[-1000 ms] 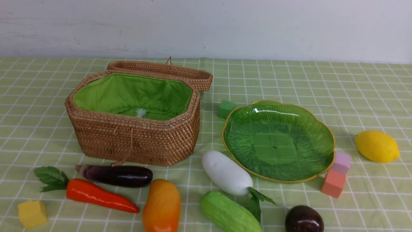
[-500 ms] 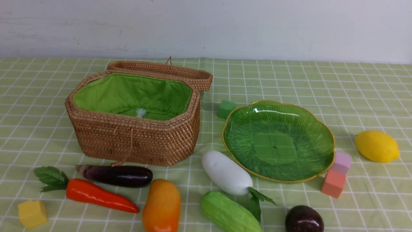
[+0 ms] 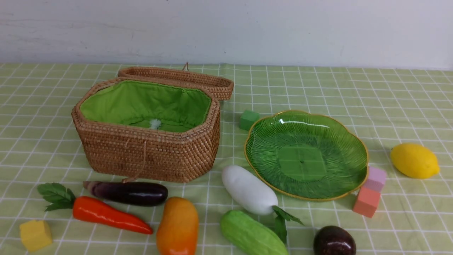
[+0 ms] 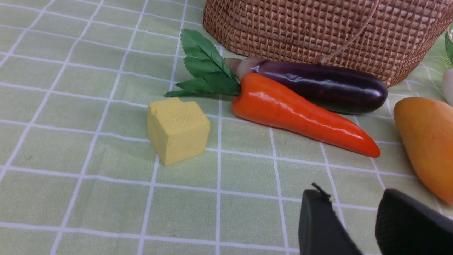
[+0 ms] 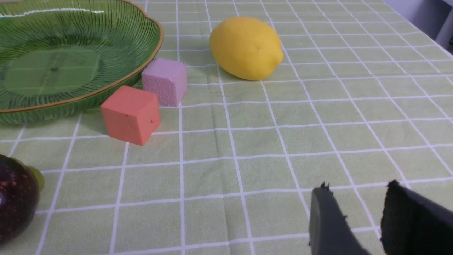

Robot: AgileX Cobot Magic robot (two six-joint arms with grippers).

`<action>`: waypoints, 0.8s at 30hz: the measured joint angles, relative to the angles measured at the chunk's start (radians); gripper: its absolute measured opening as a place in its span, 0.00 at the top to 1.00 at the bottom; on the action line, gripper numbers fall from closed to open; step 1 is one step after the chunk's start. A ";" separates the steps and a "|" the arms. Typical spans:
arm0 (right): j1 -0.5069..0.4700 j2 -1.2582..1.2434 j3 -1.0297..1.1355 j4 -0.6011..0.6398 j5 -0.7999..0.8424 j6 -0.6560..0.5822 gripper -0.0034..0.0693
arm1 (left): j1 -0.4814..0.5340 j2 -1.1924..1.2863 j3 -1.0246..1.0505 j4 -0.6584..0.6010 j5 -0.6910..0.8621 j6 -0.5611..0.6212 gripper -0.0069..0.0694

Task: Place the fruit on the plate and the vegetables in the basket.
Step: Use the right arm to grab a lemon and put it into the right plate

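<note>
Grippers: seen only from my wrists. My left gripper (image 4: 352,198) and right gripper (image 5: 357,189) each hang low over the checked cloth (image 4: 70,148), fingers a narrow gap apart, gripping nothing.
Left wrist view: yellow cube (image 4: 178,130) nearest, then the carrot (image 4: 304,115) with the eggplant (image 4: 318,83) just behind it, close to the basket (image 4: 318,28) wall. One end of the mango (image 4: 428,141) shows at the side.
Right wrist view: purple fruit (image 5: 16,202) nearest, then the salmon cube (image 5: 130,115) and pink cube (image 5: 165,81) just beside the plate (image 5: 106,46) rim, with the lemon (image 5: 246,47) beyond.
Front view alone: whole cucumber (image 3: 252,234), radish (image 3: 249,190), green cube (image 3: 248,119), the basket's lid (image 3: 177,79) and its lining.
Fruit: all on the cloth, outside the plate. The long orange-yellow mango and the round dark maroon fruit lie in my near row; the yellow lemon sits to the plate's right.
Vegetables: all on the cloth, outside the basket. The orange-red carrot with green leaves and the dark eggplant lie before the basket. The pale green cucumber lies nearer me than the white radish, which is just beside the plate's rim.
Plate: ribbed green glass, scalloped, gold edge, right of the basket.
Basket: brown wicker, bright green lining, lid open behind it.
Counts: three fruits, four vegetables, four cubes, one plate, one basket.
</note>
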 joint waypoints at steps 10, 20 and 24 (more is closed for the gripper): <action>0.000 0.000 0.000 0.000 0.000 0.000 0.62 | 0.000 0.000 0.000 0.000 0.000 0.000 0.60; 0.000 0.000 0.000 0.000 0.000 0.000 0.62 | 0.000 0.000 0.000 0.000 0.000 0.000 0.60; 0.000 0.000 0.002 -0.015 -0.022 0.000 0.62 | 0.000 0.000 0.000 0.000 0.000 0.000 0.60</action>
